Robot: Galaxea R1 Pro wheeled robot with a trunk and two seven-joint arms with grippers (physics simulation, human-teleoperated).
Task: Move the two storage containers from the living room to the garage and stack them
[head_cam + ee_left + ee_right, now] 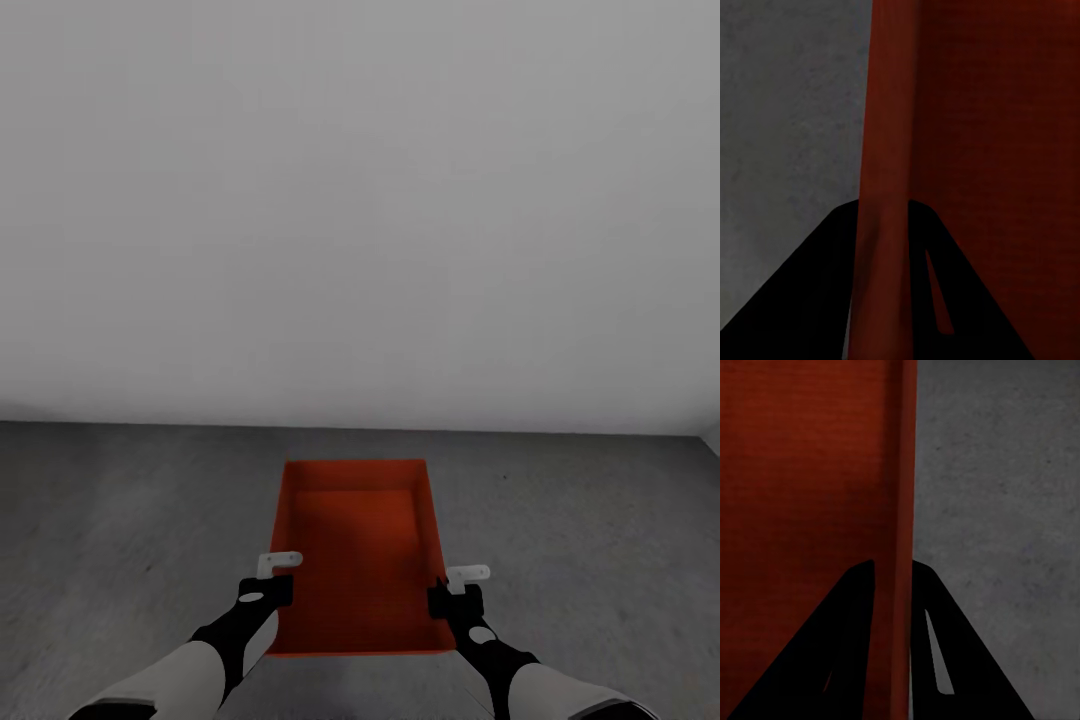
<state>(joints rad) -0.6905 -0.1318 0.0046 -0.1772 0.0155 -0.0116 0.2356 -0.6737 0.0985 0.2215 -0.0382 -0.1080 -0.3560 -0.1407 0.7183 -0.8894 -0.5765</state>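
Left gripper [272,578] clamped on left wall of storage container [360,550], one finger [810,300] outside, other inside. Orange-red bin held between both arms, level, open side up, long axis running away from robot. Right gripper [462,588] pinching right wall same way, thin rim between fingers [844,652]. Bare grey concrete floor [600,540] on both sides of bin and beyond far edge. Plain white-grey wall [360,200] straight ahead, meeting floor just past container.
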